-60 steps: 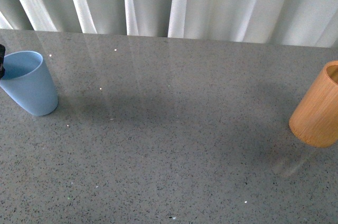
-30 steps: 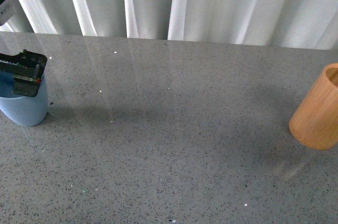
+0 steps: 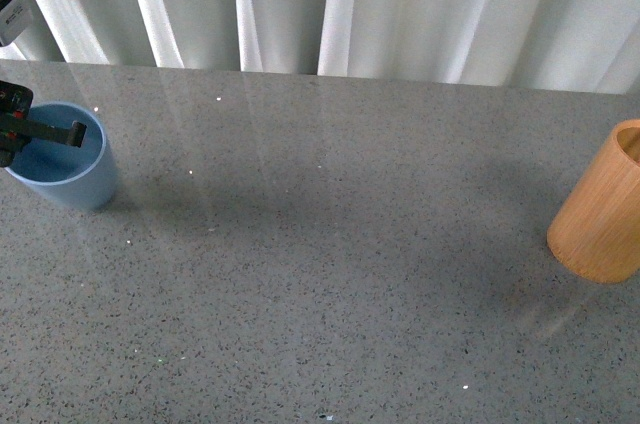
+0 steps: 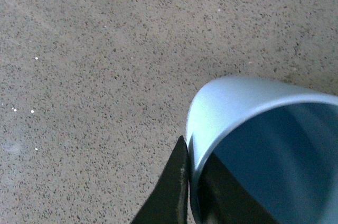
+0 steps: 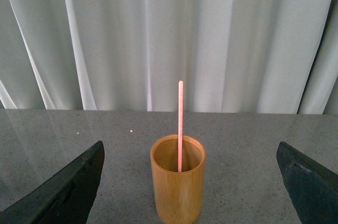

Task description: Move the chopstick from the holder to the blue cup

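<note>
Over the last second the blue cup (image 3: 62, 169) has been moved about at the 9 o'clock edge of the table (image 3: 330, 244). Half a second ago the left arm stood in front of it and the cup sat lower in the front view; now the arm has drawn back toward the edge and the cup shows its open mouth, tipped a little toward the camera. Whether its base rests on the table I cannot tell. The holder (image 3: 600, 209) at 3 o'clock has not shifted at all. So the change looks like preparation only – the cup is being positioned while the transfer itself is not yet begun.

The left fingers (image 4: 171, 192) are closed narrowly on the cup's rim, one outside the wall and the other a dark shape just inside it, pinching the wall between them.

The right fingers (image 5: 63, 192) are spread wide and hold nothing. They hang well short of the holder, which sits centred between them at 12 o'clock ahead – the chopstick (image 5: 180, 123) stands upright inside it, untouched, rising well above the rim.
</note>
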{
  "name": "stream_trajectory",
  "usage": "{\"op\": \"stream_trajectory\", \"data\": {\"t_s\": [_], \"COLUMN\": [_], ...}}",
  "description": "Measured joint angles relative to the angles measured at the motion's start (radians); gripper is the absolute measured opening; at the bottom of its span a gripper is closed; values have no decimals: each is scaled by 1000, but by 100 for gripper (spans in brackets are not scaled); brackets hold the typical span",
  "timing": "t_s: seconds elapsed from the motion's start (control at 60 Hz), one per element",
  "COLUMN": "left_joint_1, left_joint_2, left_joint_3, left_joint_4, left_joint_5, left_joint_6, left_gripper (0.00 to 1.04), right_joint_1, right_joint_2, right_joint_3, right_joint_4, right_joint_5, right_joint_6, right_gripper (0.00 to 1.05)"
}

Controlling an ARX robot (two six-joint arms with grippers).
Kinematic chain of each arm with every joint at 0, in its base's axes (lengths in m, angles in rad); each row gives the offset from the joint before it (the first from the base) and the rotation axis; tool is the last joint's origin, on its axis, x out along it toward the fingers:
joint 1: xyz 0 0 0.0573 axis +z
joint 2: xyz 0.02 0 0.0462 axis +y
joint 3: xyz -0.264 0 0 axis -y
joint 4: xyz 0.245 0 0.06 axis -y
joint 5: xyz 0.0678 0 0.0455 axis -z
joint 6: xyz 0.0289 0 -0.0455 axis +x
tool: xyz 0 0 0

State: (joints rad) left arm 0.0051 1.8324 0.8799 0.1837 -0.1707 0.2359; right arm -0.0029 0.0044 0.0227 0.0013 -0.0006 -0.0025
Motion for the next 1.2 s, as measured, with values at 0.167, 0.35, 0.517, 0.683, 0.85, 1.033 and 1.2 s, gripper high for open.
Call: {"op": "stream_trajectory", "data": {"t_s": [0.167, 0.35, 0.517, 0.683, 0.85, 1.033, 1.2], "left_joint_1": [0, 0, 2, 5, 3, -49, -99], "left_joint_2": [0, -6, -27, -83, -145, -256, -301], "left_joint_3": [-3, -3, -3, 8, 42, 63, 103], "left_joint_4": [0, -4, -48, -133, -234, -443, -643], "left_joint_5": [13, 14, 33, 71, 128, 235, 329], "left_joint_6": [6, 16, 38, 93, 107, 122, 128], "left_gripper": [4, 4, 4, 4, 4, 4, 4], "right_joint_1": [0, 0, 0, 0, 0, 0, 0], "right_joint_2": [0, 0, 0, 0, 0, 0, 0], "right_joint_3": [0, 0, 0, 0, 0, 0, 0], "right_joint_4": [0, 0, 0, 0, 0, 0, 0], "right_joint_5": [0, 0, 0, 0, 0, 0, 0], "right_joint_6": [0, 0, 0, 0, 0, 0, 0], "right_gripper": [95, 95, 95, 95, 95, 95, 95]}}
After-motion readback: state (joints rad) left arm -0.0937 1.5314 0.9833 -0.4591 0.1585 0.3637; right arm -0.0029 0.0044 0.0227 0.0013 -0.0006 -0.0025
